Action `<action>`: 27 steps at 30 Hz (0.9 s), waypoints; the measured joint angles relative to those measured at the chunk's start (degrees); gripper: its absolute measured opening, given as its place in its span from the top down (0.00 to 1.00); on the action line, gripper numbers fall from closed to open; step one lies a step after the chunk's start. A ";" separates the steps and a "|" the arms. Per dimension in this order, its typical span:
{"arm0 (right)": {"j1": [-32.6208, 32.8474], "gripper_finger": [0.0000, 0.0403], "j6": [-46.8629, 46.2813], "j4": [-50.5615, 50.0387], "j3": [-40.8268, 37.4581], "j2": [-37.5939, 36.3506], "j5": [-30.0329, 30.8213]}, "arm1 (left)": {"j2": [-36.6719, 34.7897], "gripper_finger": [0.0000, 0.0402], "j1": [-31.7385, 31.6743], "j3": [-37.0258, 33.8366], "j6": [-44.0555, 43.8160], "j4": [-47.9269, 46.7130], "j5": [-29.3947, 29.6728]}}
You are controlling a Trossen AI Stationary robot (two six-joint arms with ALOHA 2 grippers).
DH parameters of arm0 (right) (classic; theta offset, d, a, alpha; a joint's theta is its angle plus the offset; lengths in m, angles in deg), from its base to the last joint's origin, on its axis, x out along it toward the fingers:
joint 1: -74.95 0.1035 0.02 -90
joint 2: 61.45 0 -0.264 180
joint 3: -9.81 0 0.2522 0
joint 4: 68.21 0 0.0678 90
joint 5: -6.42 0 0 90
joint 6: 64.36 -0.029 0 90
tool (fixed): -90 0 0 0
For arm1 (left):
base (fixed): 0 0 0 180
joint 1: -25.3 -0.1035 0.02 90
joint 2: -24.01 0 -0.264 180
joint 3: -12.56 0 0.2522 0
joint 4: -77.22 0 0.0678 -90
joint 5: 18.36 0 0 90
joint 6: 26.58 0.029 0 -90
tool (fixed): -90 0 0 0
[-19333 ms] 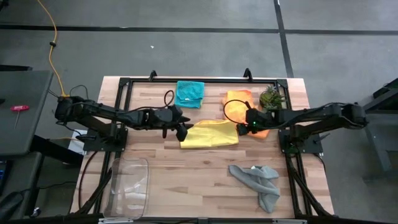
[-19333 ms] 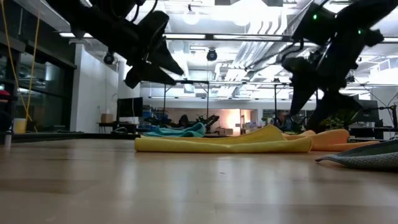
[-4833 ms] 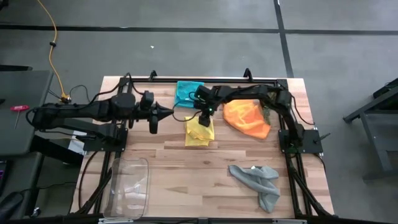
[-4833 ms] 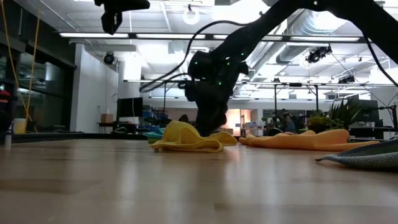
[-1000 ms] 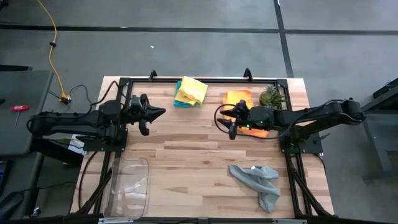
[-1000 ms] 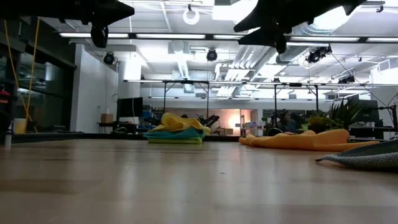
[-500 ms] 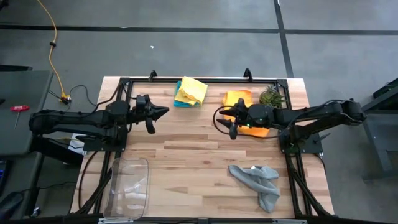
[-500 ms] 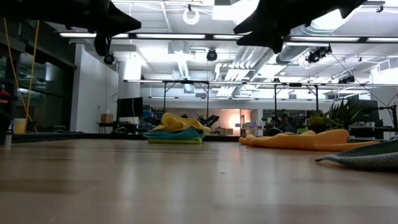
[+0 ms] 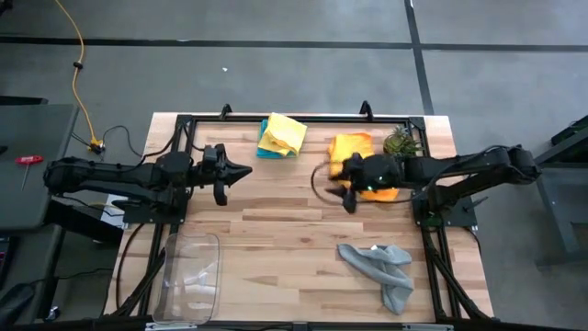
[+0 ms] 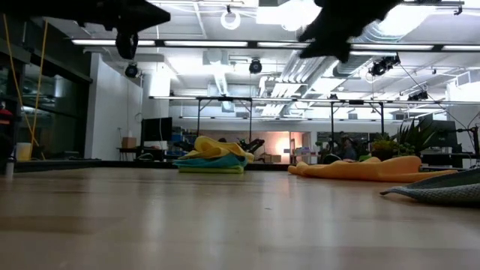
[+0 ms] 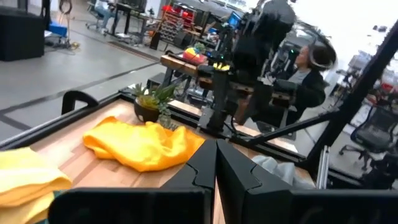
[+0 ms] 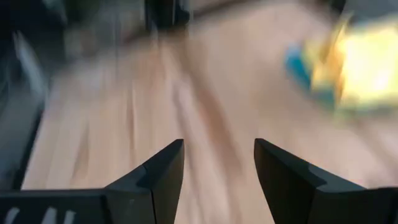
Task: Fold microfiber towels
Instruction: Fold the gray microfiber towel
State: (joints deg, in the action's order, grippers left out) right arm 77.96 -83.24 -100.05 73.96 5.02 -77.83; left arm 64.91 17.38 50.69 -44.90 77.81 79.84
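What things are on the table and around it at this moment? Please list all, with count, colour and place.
folded towel stack: one stack, yellow on teal with lime green at the bottom, far edge of the table, left of centre
orange towel: one, orange, unfolded, far right, partly under the right arm
grey towel: one, grey, crumpled, near right
plant: one, green, far right corner
plastic tray: one, clear, near left corner
table: one, light wood
left end effector: shut, holds nothing, above the table's left side
right end effector: open, holds nothing, beside the orange towel
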 joint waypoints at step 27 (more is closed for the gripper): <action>55.73 0.54 -63.35 -40.89 1.21 14.51 -6.26 | 5.23 1.00 3.09 1.52 0.52 -1.05 6.82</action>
State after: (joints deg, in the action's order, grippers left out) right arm 133.69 -146.58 -140.94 75.17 19.52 -84.09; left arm 70.14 20.48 52.21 -44.39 76.76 86.66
